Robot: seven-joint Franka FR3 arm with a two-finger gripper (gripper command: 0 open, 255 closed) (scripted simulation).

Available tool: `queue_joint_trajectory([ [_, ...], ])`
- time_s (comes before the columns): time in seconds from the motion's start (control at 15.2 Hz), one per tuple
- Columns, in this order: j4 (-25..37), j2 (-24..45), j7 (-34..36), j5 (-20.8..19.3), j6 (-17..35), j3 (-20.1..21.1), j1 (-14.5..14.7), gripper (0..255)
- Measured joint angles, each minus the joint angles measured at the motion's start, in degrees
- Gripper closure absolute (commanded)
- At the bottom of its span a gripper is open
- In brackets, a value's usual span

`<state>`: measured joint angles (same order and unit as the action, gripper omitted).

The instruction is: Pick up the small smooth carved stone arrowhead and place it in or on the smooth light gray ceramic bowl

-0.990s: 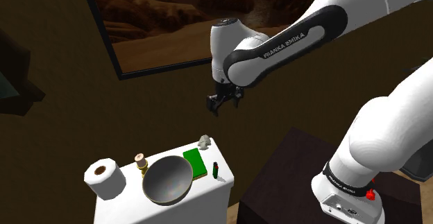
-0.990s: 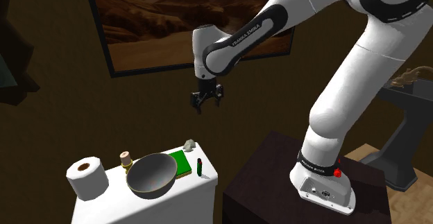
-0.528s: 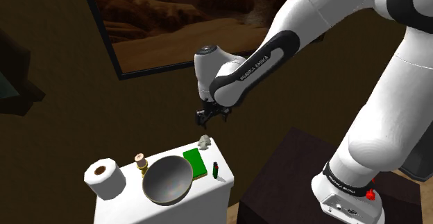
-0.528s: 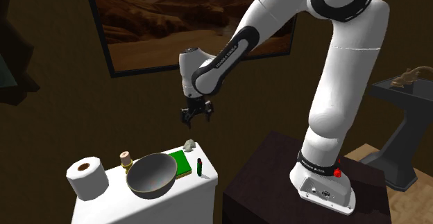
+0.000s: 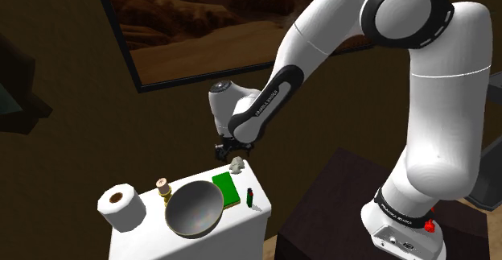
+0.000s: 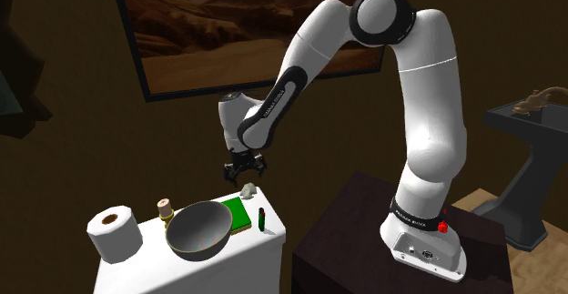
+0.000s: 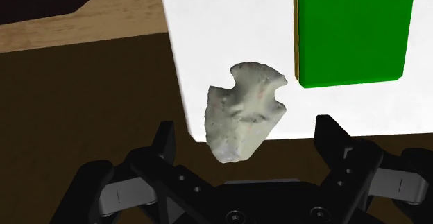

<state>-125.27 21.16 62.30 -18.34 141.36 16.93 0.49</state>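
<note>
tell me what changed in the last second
The arm swung down and toward the shoulder view's left, lowering the open pincer from well above the white table to just over the arrowhead, which now lies between its fingers, untouched. Nothing was grasped. The arrowhead, bowl, green block and paper roll stayed put.

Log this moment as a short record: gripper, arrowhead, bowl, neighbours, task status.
gripper: open, hovering above the arrowhead, fingers apart on either side, not touching it
arrowhead: pale stone, at the edge of the white cabinet, beside the green block
bowl: grey, empty, on the same top
neighbours: paper roll, small bottle
status: nothing picked up yet
</note>
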Motion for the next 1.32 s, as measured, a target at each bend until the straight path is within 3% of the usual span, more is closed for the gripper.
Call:
queue_joint_trajectory([
  [0.2,2.1,3.1,6.5,-1.7,0.9,-0.1,0.6,0],
  [0.86,3.2,7.8,3.8,-6.2,4.8,-0.1,-0.9,0],
  [0.99,2.6,7.7,6.3,-6.2,4.6,0.3,-0.3,0],
  [1.06,2.5,7.8,7.0,-6.3,4.5,0.4,-0.4,255],
  [1.32,3.0,8.5,6.7,-6.7,4.2,0.2,-0.1,255],
])
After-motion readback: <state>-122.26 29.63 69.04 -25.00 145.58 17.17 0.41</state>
